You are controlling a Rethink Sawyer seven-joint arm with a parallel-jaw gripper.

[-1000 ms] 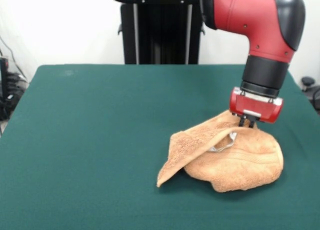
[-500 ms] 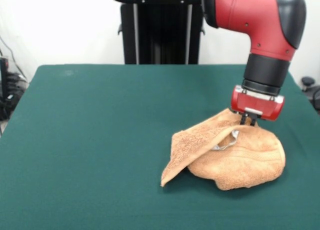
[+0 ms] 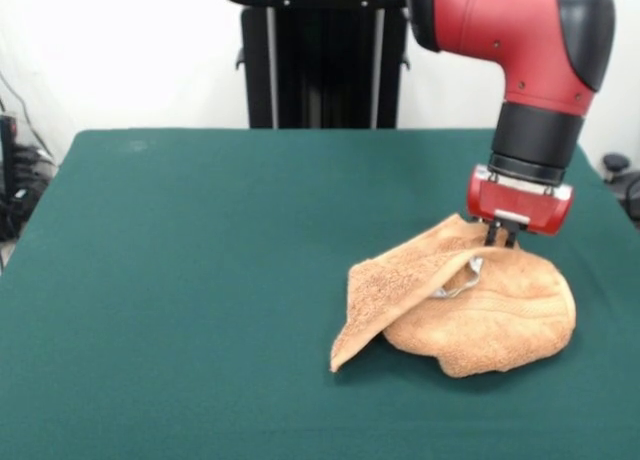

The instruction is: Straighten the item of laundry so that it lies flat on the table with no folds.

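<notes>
Green bench point(image 3: 200, 280) carries the crumpled towel point(image 3: 480, 320) just under the end effector point(image 3: 501, 242), which looks clamped on its raised top fold, so lifting slowly and dragging away from the loose flap should open it flat.

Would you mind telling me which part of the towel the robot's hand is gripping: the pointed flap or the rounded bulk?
The hand pinches the towel at its raised top edge, above the rounded bulk; the pointed flap hangs free toward the picture's lower left.
</notes>
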